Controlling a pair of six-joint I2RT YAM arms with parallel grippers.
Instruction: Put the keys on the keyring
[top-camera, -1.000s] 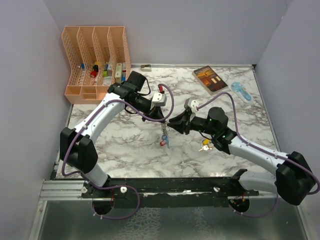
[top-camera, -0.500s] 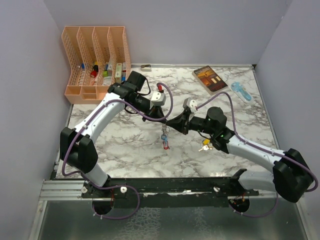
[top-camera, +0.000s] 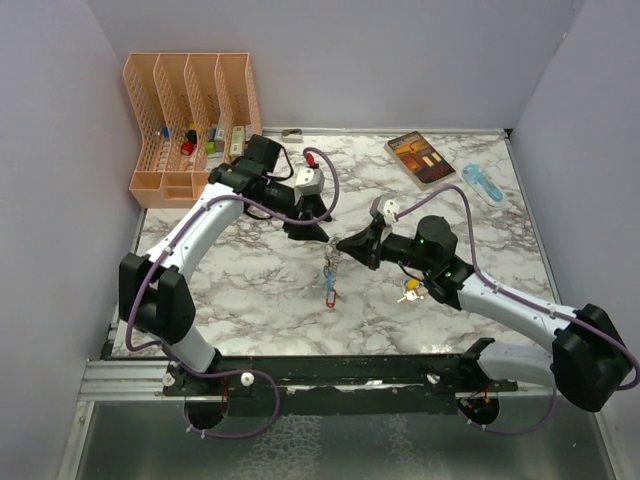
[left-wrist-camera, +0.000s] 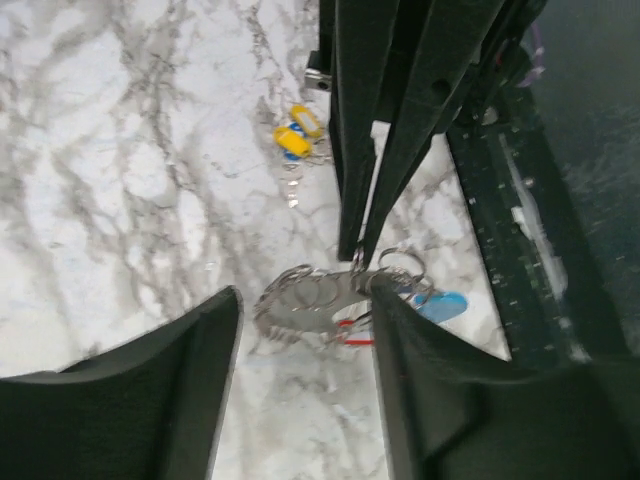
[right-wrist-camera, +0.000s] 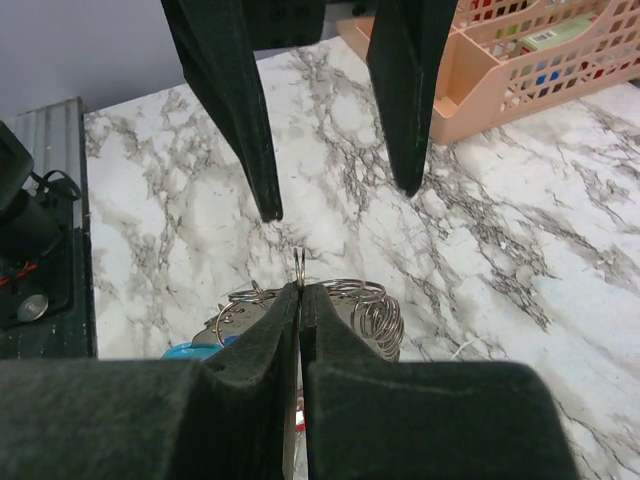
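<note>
1. The left gripper (right-wrist-camera: 340, 197) has its jaws apart and holds nothing, close in front of the right fingertips.
2. The right gripper (right-wrist-camera: 300, 295) is clamped on the keyring (left-wrist-camera: 310, 300), which hangs under its fingertips.
3. Small yellow-tagged keys (top-camera: 409, 291) lie beside the right wrist.

The table (top-camera: 240, 290) is showing a smooth, marble-patterned top with a faint sheen. The keyring (left-wrist-camera: 320, 300) is gleaming with bright polished metal rings and pieces, a glossy light-blue plastic piece and a red tag. The right gripper (right-wrist-camera: 300, 290) is showing matt black, faintly grainy plastic fingers (right-wrist-camera: 250, 370). The arms (top-camera: 200, 235) are wearing smooth white plastic shells. The organizer (top-camera: 195, 110) is looking like matt peach plastic lattice. The book (top-camera: 421, 158) is carrying a glossy cover.
</note>
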